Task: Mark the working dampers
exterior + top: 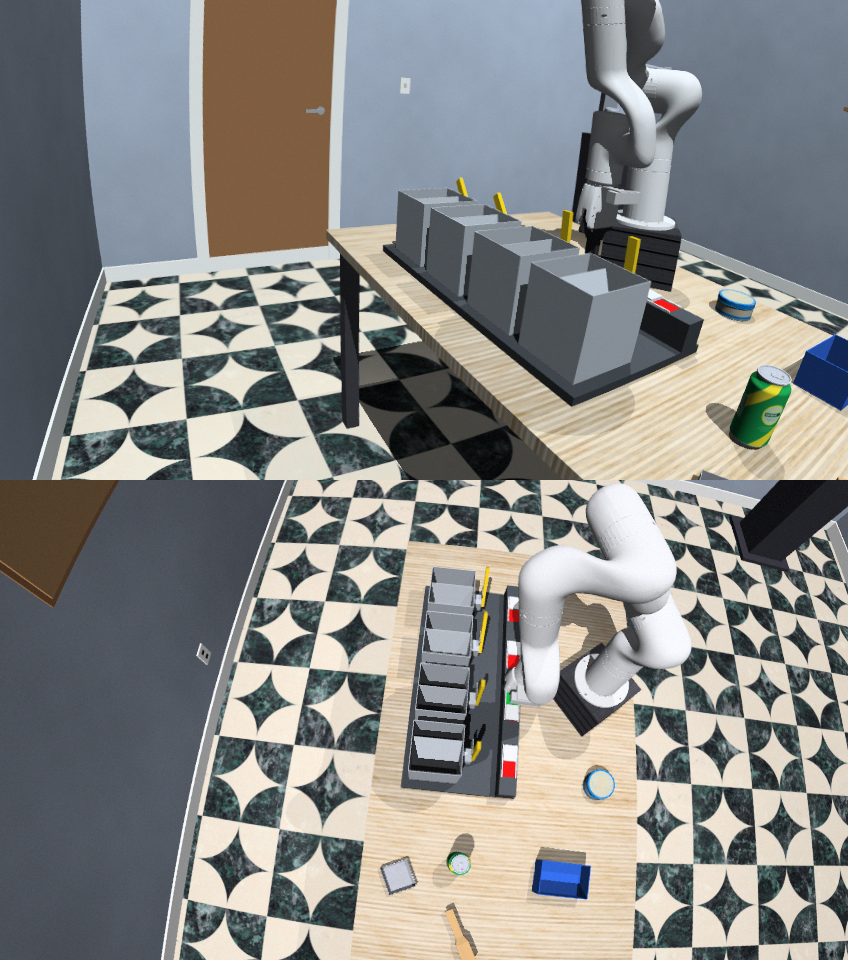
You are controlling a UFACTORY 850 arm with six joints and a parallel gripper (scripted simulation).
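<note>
Four grey duct dampers stand in a row on a dark base, each with a yellow lever at its side. They also show in the exterior view, the nearest one in front. A slider strip runs along the robot's side of the base. The two far sliders and the nearest one show red. The third slider from the far end shows a bit of green. My gripper is shut and empty, down at that third slider, mostly hidden under the arm from above.
The robot's black pedestal stands right beside the strip. A blue-rimmed tin, a green can, a blue box, a small grey square block and a wooden piece lie on the near half of the table.
</note>
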